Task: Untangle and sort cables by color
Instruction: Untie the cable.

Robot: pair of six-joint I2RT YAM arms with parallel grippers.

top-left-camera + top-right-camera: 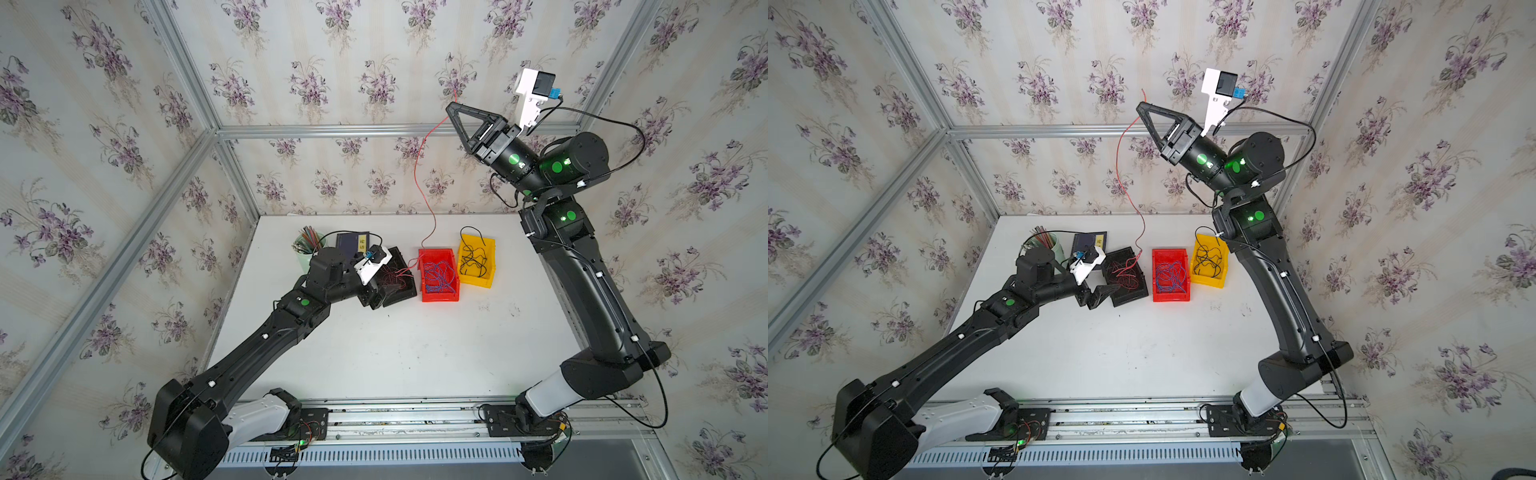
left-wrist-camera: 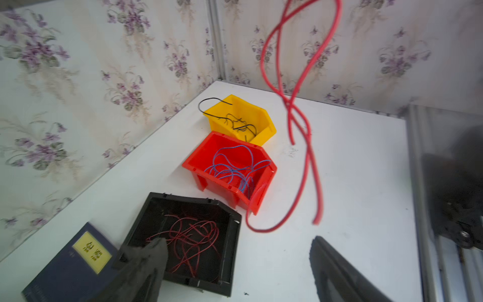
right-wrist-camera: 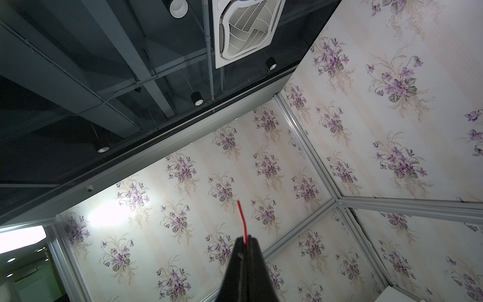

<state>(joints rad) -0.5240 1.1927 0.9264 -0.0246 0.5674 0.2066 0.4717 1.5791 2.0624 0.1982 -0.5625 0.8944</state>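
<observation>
My overhead stereo pair looks steeply down from above the base rail [image 1: 415, 415], far enough back to hold the whole white table [image 1: 415, 353] and the wallpapered walls [image 1: 374, 62]; both top views share nearly everything. My left wrist camera sits low and close, facing across the table at the black bin [image 2: 188, 198], red bin [image 2: 222, 146] and yellow bin [image 2: 261, 117], also seen from above. My right wrist camera points up at the ceiling [image 3: 78, 78], sharing just the walls and the red cable [image 3: 243, 222] tip with the top views.

Left bin [image 1: 1131, 300], middle bin [image 1: 1171, 296], right bin [image 1: 1208, 281] side by side, cables [image 1: 1169, 276] inside each
</observation>
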